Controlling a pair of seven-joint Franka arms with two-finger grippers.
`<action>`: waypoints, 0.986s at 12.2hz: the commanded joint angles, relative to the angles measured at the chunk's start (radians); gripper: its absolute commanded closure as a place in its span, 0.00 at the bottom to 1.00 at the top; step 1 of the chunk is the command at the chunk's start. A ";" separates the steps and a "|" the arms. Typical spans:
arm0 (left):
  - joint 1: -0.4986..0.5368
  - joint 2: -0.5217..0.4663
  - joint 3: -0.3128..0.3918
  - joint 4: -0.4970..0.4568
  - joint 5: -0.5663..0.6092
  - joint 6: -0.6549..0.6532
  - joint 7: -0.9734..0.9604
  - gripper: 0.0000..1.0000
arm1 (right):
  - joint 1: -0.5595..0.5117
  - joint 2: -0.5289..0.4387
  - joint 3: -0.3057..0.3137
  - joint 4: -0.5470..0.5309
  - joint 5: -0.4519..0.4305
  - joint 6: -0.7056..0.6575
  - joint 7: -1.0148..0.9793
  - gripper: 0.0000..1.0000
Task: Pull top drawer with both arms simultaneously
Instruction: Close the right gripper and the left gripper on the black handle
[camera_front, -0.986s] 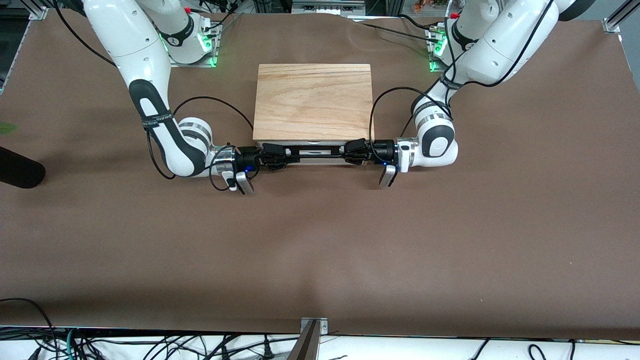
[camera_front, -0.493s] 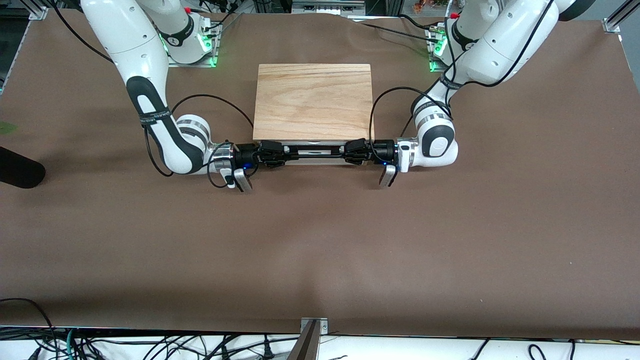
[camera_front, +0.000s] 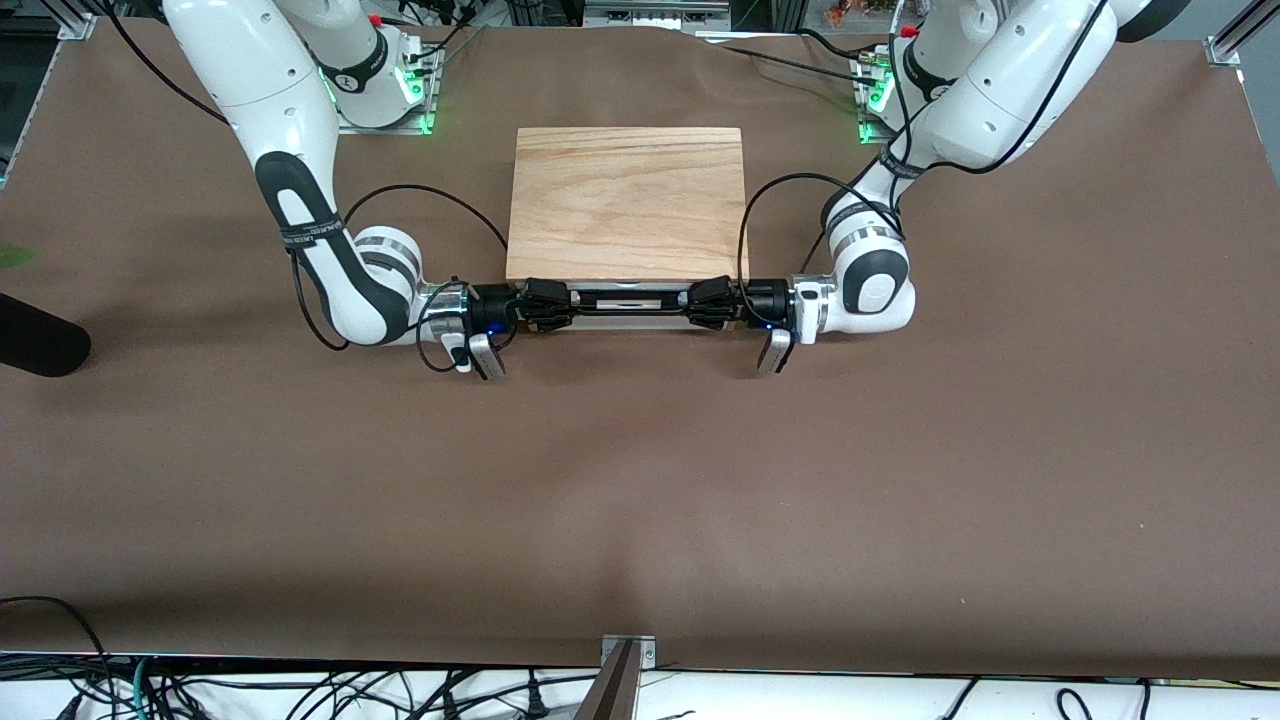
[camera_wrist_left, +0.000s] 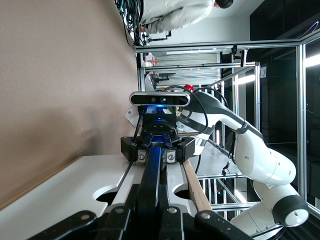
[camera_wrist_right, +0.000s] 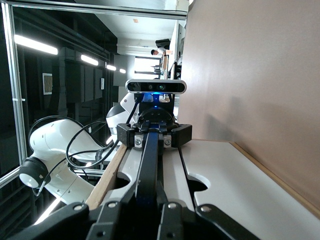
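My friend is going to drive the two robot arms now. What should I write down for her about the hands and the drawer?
Left hand: shut on the long black wire handle of the top drawer, at the left arm's end of it.
Right hand: shut on the same handle, at the right arm's end.
The shallow white-fronted top drawer belongs to the box with the light wooden top slab, mid-table between the two arm bases. It looks closed or barely out.
Done: both hands grip the handle.
Left: pull with both arms together, toward the front camera, to slide the drawer out.
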 joint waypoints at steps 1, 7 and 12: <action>-0.002 -0.008 -0.012 -0.074 -0.015 0.015 0.091 1.00 | -0.007 -0.026 0.013 -0.001 0.019 -0.004 -0.010 0.92; 0.004 0.015 0.000 -0.043 -0.013 0.020 0.073 1.00 | -0.016 0.008 0.005 0.088 0.018 0.005 0.044 0.92; 0.004 0.022 0.019 -0.002 -0.010 0.018 0.009 1.00 | -0.018 0.051 -0.004 0.175 0.015 0.020 0.079 0.92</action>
